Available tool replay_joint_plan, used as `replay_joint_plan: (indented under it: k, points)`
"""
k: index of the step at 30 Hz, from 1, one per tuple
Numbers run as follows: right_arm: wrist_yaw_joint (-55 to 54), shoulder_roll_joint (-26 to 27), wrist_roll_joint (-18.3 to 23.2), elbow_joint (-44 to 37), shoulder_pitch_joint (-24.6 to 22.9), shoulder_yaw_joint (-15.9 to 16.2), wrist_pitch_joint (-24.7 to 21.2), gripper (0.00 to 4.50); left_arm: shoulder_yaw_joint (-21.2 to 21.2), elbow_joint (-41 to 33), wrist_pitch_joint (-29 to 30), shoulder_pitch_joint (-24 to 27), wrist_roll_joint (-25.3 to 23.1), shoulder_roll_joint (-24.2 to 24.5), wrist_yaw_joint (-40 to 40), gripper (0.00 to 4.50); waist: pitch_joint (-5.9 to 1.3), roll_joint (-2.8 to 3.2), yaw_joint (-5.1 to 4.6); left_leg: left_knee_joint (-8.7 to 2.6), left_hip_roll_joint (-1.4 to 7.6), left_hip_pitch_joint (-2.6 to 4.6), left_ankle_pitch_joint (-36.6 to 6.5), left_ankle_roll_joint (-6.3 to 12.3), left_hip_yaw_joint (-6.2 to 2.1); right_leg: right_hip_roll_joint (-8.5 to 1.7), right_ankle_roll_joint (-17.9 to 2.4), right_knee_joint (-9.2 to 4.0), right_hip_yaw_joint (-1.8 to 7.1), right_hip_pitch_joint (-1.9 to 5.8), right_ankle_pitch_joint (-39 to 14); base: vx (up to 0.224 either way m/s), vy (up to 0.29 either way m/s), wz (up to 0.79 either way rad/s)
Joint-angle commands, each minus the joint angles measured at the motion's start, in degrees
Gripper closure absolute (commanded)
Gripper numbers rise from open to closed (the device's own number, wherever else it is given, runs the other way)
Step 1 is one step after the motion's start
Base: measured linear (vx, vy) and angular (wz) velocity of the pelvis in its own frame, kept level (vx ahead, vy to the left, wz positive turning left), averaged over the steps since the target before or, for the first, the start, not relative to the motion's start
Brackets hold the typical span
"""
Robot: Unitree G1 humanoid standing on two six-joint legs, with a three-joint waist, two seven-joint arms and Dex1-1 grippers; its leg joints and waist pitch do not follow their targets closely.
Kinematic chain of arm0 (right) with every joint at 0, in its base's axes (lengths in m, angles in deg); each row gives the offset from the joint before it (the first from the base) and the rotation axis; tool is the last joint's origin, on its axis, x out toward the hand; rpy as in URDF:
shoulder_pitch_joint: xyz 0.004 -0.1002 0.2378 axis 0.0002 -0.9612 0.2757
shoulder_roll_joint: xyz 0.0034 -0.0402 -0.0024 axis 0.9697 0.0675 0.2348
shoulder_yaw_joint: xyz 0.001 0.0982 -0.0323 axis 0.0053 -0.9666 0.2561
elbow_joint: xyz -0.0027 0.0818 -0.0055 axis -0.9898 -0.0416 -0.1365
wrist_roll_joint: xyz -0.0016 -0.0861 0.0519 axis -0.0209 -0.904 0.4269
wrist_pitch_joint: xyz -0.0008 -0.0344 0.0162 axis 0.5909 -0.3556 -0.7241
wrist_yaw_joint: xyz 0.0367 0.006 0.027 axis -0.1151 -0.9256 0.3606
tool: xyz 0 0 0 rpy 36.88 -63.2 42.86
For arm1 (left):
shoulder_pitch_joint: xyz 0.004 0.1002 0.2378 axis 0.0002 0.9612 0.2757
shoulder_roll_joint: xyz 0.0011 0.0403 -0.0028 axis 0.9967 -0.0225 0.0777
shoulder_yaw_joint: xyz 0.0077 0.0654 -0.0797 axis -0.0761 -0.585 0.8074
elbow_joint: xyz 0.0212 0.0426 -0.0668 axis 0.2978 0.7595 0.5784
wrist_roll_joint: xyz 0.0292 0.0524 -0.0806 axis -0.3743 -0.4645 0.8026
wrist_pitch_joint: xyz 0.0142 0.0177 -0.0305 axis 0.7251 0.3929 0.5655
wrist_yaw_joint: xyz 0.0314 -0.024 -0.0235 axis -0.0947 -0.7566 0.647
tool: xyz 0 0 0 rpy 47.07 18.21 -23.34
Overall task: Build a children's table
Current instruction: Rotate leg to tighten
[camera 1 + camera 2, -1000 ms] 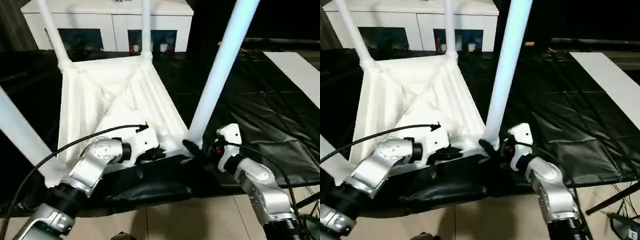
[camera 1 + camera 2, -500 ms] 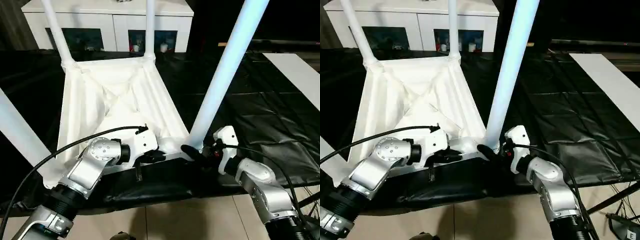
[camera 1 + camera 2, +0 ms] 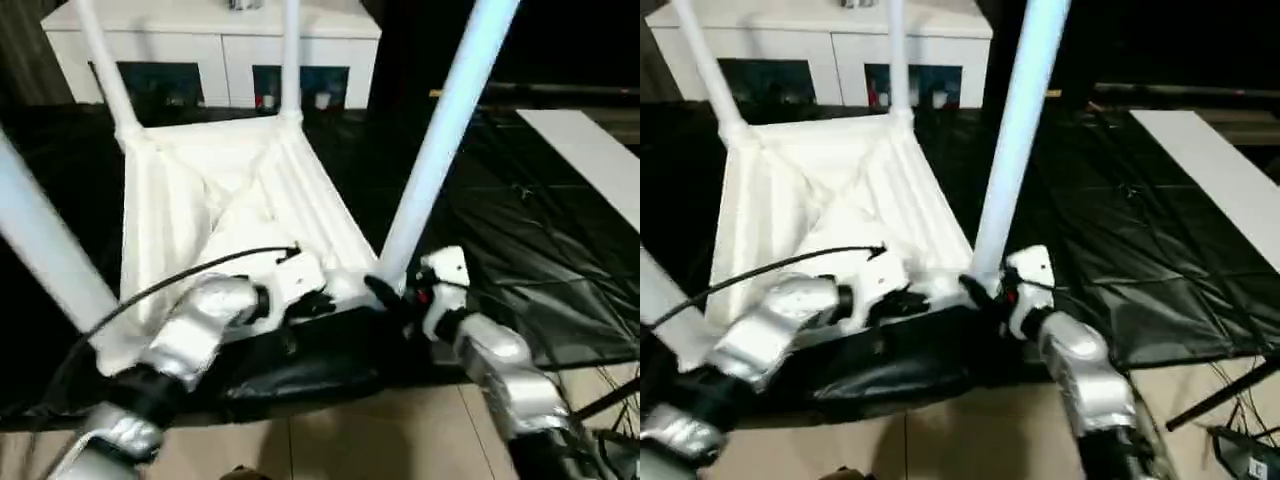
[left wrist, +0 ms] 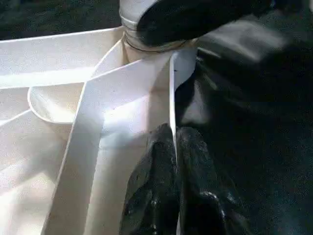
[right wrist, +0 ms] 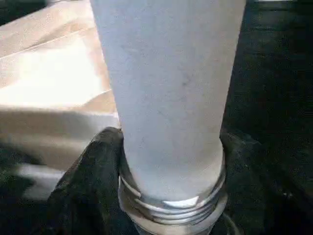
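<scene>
The children's table lies upside down on a black mat: a white ribbed tabletop (image 3: 230,200) with legs standing up from its corners. My left gripper (image 3: 318,303) is shut on the tabletop's near rim (image 4: 172,98), one finger (image 4: 151,166) on each side of the thin wall. My right gripper (image 3: 385,292) sits at the near right corner, its black fingers (image 5: 88,181) hugging the base of the near right leg (image 5: 168,88) just above its threaded collar (image 5: 171,205). That leg (image 3: 440,140) leans up and to the right.
A white cabinet (image 3: 220,50) with dark glass doors stands behind the table. A flat white board (image 3: 590,150) lies at the far right on the black mat (image 3: 520,230). Tan floor (image 3: 350,440) shows at the near edge. The near left leg (image 3: 45,250) rises close beside my left arm.
My right gripper's fingers have drawn in around the base of the near right leg. The left gripper kept its hold on the rim. The camera shifted slightly.
</scene>
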Motion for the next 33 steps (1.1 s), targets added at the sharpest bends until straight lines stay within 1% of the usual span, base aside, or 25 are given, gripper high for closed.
replay_joint_plan:
  k: [1, 2, 3, 4, 5, 7, 9, 10, 11, 12, 13, 15, 18, 19, 20, 21, 22, 23, 24, 25, 26, 29, 30, 32, 33]
  points:
    - [-8.0, 1.5, -2.2, 3.2, 1.4, -2.1, -0.7, 1.83, -0.6, 4.8, 2.2, -0.9, -1.7, -3.2, 5.8, 4.50, -2.18, 0.04, -0.66, -5.11, 4.44, 2.61, -26.4, -4.99, -3.14, -4.60, -9.0, -5.85, 2.20, -0.43, -24.1, -0.062, 0.008, -0.02]
    - [-11.0, 3.3, -2.5, 4.7, 2.3, -2.3, -0.4, 1.83, 0.3, 7.1, 2.7, -2.1, -1.6, -5.9, 9.7, 4.50, -2.01, 0.22, -0.85, -5.19, 4.39, 2.78, -27.7, -5.50, -3.10, -4.57, -8.6, -6.09, 2.26, -0.83, -25.2, 0.000, 0.000, 0.00]
    - [-12.7, 4.5, -2.7, 5.8, 2.9, -2.3, -0.2, 1.83, 1.1, 8.6, 3.1, -2.9, -1.4, -7.9, 12.2, 4.50, -2.07, 0.26, -0.84, -5.15, 4.39, 3.05, -28.8, -5.86, -3.19, -4.56, -8.4, -6.18, 2.22, -1.06, -25.9, 0.000, 0.000, 0.00]
    - [-13.9, 5.5, -3.1, 6.9, 3.5, -2.1, -0.1, 1.83, 1.4, 9.8, 3.1, -3.6, -1.3, -9.5, 14.0, 4.50, -2.16, -0.08, -0.80, -4.97, 4.27, 3.29, -29.6, -5.81, -3.25, -4.58, -8.0, -6.33, 2.15, -1.10, -26.5, 0.000, 0.000, 0.00]
    - [-12.6, 6.8, -3.6, 9.1, 4.7, 0.1, 0.0, 1.83, 1.4, 11.6, 1.5, -4.5, -1.7, -12.1, 16.8, 4.50, -2.16, -0.05, -0.60, -5.08, 4.33, 3.04, -29.2, -5.20, -3.34, -4.72, -7.5, -6.46, 2.26, -0.93, -25.9, 0.000, 0.000, 0.00]
    - [-10.0, 7.4, -3.1, 9.3, 4.9, 1.0, 0.5, 1.83, 1.2, 12.1, 0.3, -4.8, -1.8, -13.2, 17.1, 4.50, -2.21, 0.00, -0.66, -5.29, 4.25, 2.48, -27.9, -4.49, -3.39, -4.63, -6.9, -6.38, 2.17, -0.52, -24.4, 0.000, 0.000, 0.00]
    - [-8.0, 7.9, -1.9, 8.2, 4.6, 0.8, 1.5, 1.83, 0.8, 12.3, -0.5, -4.9, -2.1, -13.4, 16.8, 4.50, -2.29, -0.03, -0.46, -5.29, 4.28, 2.29, -26.6, -3.58, -3.26, -4.71, -6.7, -6.33, 2.28, -0.46, -22.9, 0.000, 0.000, 0.00]
    - [-7.8, 8.0, -1.6, 7.7, 4.5, 0.4, 2.2, 1.48, 0.7, 12.4, -1.1, -5.0, -2.4, -13.5, 16.6, 4.50, -2.31, 0.08, -0.41, -5.22, 4.28, 2.30, -26.2, -3.19, -3.15, -4.65, -6.7, -6.38, 2.34, -0.55, -22.3, 0.000, 0.000, 0.00]
    - [-7.9, 8.1, -1.5, 7.4, 4.5, 0.2, 2.6, 1.27, 0.7, 12.5, -1.5, -5.0, -2.5, -13.5, 16.5, 4.50, -2.35, 0.06, -0.30, -5.22, 4.31, 2.31, -25.8, -2.92, -3.09, -4.65, -6.9, -6.34, 2.36, -0.54, -21.8, 0.000, 0.000, 0.00]
    - [-8.0, 8.1, -1.5, 7.4, 4.5, 0.1, 2.9, 1.11, 0.7, 12.7, -1.7, -5.1, -2.7, -13.4, 16.6, 4.50, -2.37, 0.04, -0.26, -5.25, 4.34, 2.16, -25.2, -2.71, -3.10, -4.70, -7.1, -6.25, 2.35, -0.43, -21.4, 0.000, 0.000, 0.00]
    - [-8.1, 8.2, -1.6, 7.3, 4.5, 0.0, 3.2, 1.11, 0.8, 12.9, -2.0, -5.2, -2.9, -13.4, 16.6, 4.50, -2.35, 0.15, -0.21, -5.28, 4.34, 2.15, -25.2, -2.64, -3.11, -4.68, -7.1, -6.27, 2.33, -0.46, -21.5, 0.000, 0.000, 0.00]
    - [-8.5, 7.6, -2.1, 6.5, 4.1, -0.5, 4.5, 1.03, 0.6, 12.9, -3.0, -5.1, -3.7, -12.1, 16.2, 4.50, -2.34, 0.06, -0.39, -5.39, 4.35, 1.92, -25.3, -2.55, -3.20, -4.69, -7.1, -6.25, 2.24, -0.27, -21.9, 0.000, 0.000, 0.00]
    - [-8.5, 6.5, -2.8, 4.4, 2.9, -0.7, 5.6, 0.61, 0.5, 11.9, -4.2, -4.5, -4.1, -10.3, 14.4, 4.50, -2.27, 0.01, -0.56, -5.49, 4.35, 1.81, -26.1, -2.53, -3.29, -4.73, -6.8, -6.37, 2.23, -0.36, -23.3, 0.000, 0.000, 0.00]
    - [-8.5, 6.4, -2.8, 4.3, 2.9, -0.7, 5.7, 0.61, 0.5, 11.8, -4.2, -4.5, -4.2, -10.2, 14.3, 4.50, -2.27, 0.01, -0.53, -5.51, 4.36, 1.76, -26.1, -2.46, -3.34, -4.78, -6.7, -6.39, 2.24, -0.35, -23.5, 0.000, 0.000, 0.00]
    - [-8.4, 6.1, -3.0, 3.8, 2.5, -0.7, 5.9, 0.56, 0.4, 11.5, -4.5, -4.3, -4.3, -9.9, 13.9, 4.50, -2.28, 0.00, -0.67, -5.62, 4.37, 1.53, -25.8, -2.38, -3.43, -4.82, -6.7, -6.33, 2.20, -0.20, -23.6, 0.000, 0.000, 0.00]
    - [-7.7, 5.2, -3.4, 2.3, 1.6, -0.2, 6.0, 0.39, 0.4, 10.6, -4.8, -3.8, -4.3, -9.0, 13.0, 4.50, -2.33, 0.08, -0.75, -5.69, 4.35, 1.38, -25.4, -2.38, -3.51, -4.78, -6.7, -6.22, 2.14, -0.04, -23.3, 0.000, 0.000, 0.00]
    - [-6.9, 4.4, -3.5, 0.8, 0.8, 0.1, 6.0, 0.29, 0.3, 9.7, -5.3, -3.2, -4.1, -8.1, 11.5, 4.50, -2.42, 0.04, -0.89, -5.78, 4.43, 1.11, -24.4, -2.20, -3.48, -4.72, -6.8, -6.08, 2.10, 0.10, -22.0, 0.000, 0.000, 0.00]
    - [-6.3, 4.0, -3.5, -0.2, 0.2, 0.3, 6.0, 0.22, 0.3, 9.0, -5.7, -2.8, -4.0, -7.5, 10.5, 4.50, -2.39, 0.14, -0.81, -5.70, 4.46, 1.21, -24.0, -1.86, -3.36, -4.64, -6.8, -6.14, 2.19, -0.01, -20.9, 0.000, 0.000, 0.00]
    - [-5.3, 3.2, -3.4, -1.5, -0.5, 0.4, 6.0, 0.17, 0.2, 8.0, -5.8, -2.1, -3.8, -6.7, 9.2, 4.50, -2.28, 0.06, -0.97, -5.65, 4.45, 1.31, -24.3, -1.77, -3.22, -4.58, -7.0, -6.21, 2.26, -0.25, -21.0, 0.000, 0.000, 0.00]
    - [-4.6, 2.3, -3.7, -2.6, -1.0, 0.5, 5.9, 0.17, 0.0, 6.9, -6.1, -1.4, -3.3, -5.9, 7.3, 4.50, -2.24, 0.08, -1.10, -5.62, 4.40, 1.37, -25.1, -1.65, -3.32, -4.70, -7.2, -6.28, 2.23, -0.25, -22.3, 0.000, 0.000, 0.00]
    - [-3.3, 0.6, -4.1, -4.1, -1.8, 0.7, 5.6, 0.08, -0.1, 4.8, -6.0, -0.2, -2.4, -4.5, 4.4, 4.50, -2.26, 0.05, -1.09, -5.59, 4.55, 1.33, -24.6, -1.45, -3.33, -4.80, -7.2, -6.33, 2.29, -0.14, -22.7, 0.000, 0.000, 0.00]
    - [1.2, -2.0, -2.0, -6.2, -2.7, 0.2, 4.1, 0.08, -1.2, 2.6, -6.4, 1.2, -1.7, -1.5, 0.1, 4.50, -2.27, 0.10, -1.08, -5.39, 4.54, 1.74, -24.5, -1.20, -2.97, -4.55, -7.6, -6.39, 2.46, -0.63, -22.1, 0.000, 0.000, 0.00]
    - [2.7, -3.1, -1.4, -6.8, -2.9, 0.0, 3.6, 0.08, -1.5, 1.8, -6.0, 1.7, -1.4, -0.5, -1.3, 4.50, -2.29, 0.17, -1.00, -5.42, 4.55, 1.68, -24.0, -1.03, -2.96, -4.50, -7.8, -6.21, 2.52, -0.48, -21.1, 0.000, 0.000, 0.00]
    - [7.4, -5.9, 0.2, -7.7, -3.5, -0.2, 3.6, 0.08, -2.2, -0.1, -6.4, 2.8, 0.0, 2.2, -6.0, 4.50, -2.50, 0.34, -0.81, -5.53, 4.75, 1.44, -21.0, -0.61, -2.89, -4.27, -9.2, -5.46, 2.37, 0.00, -14.9, 0.000, 0.000, 0.00]
    - [9.9, -7.3, 1.3, -8.2, -3.9, -0.2, 3.3, 0.08, -2.0, -1.0, -6.1, 3.2, 0.8, 3.1, -7.5, 4.50, -2.50, 0.34, -0.74, -5.45, 4.74, 1.50, -20.5, -0.34, -2.76, -4.15, -9.6, -5.34, 2.36, 0.05, -13.2, 0.057, 0.001, 0.04]
